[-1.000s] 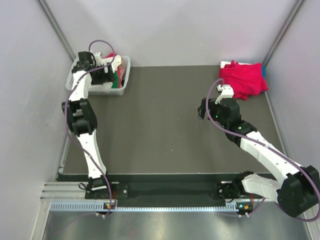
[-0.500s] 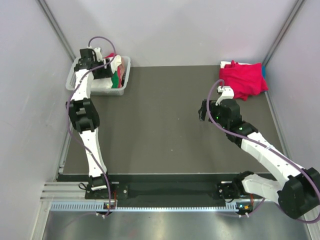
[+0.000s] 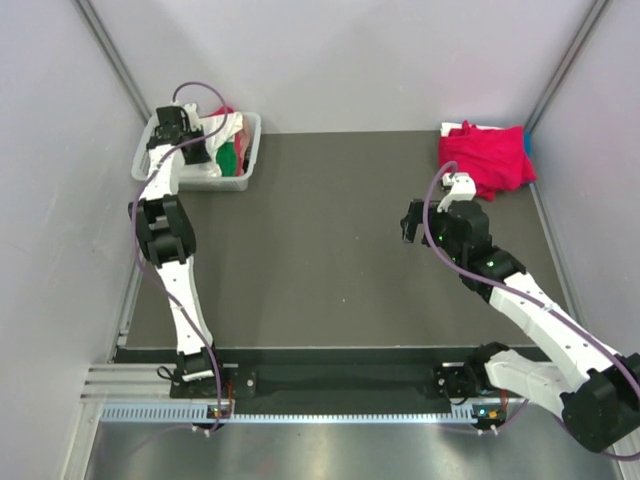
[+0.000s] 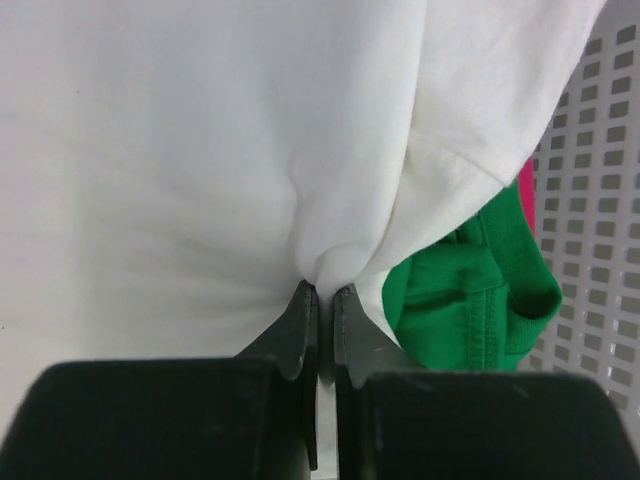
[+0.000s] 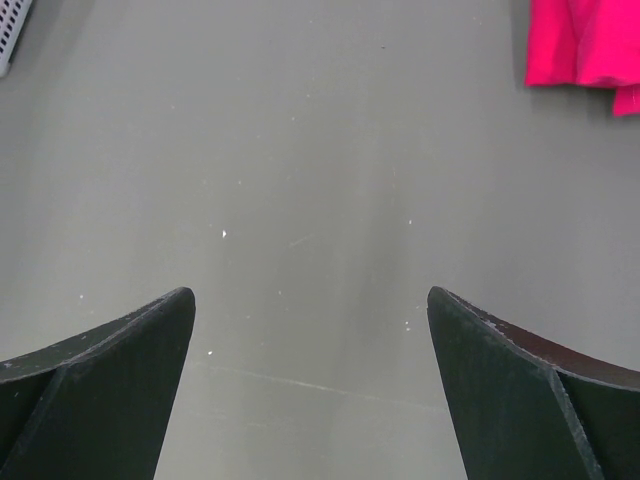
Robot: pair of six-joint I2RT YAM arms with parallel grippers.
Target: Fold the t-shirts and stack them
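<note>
Upper left of the top view: the left gripper (image 3: 192, 148) is down inside the white slatted basket (image 3: 251, 150) at the far left corner of the table (image 3: 320, 260).

Left wrist view: left gripper (image 4: 320, 292) is clenched, grasping the white t-shirt (image 4: 200, 150). The two dark fingers (image 4: 298, 325) are pressed together at lower centre, with a pinch of white cloth gathered into a puckered fold right at their tips. White fabric fills most of that frame.

The green t-shirt (image 4: 470, 290) is bunched at lower right of the wrist view, just beside the pinched fold and partly under the white hem. A thin sliver of pinkish red cloth (image 4: 525, 190) shows between the white shirt and the basket wall (image 4: 590, 200).

From above, the green t-shirt (image 3: 229, 160) and a bit of red cloth (image 3: 221, 112) peek out of the basket next to the arm.

Upper right of the top view: the crimson t-shirts (image 3: 485, 155) lie in a loose heap on the table by the far right corner.

Right gripper (image 3: 410, 225) is right of centre, near that heap but apart from it. Right wrist view: right gripper (image 5: 310, 300) is released, jaws spread wide over bare grey table, holding nothing. An edge of the crimson t-shirts (image 5: 580, 45) shows at upper right.
</note>
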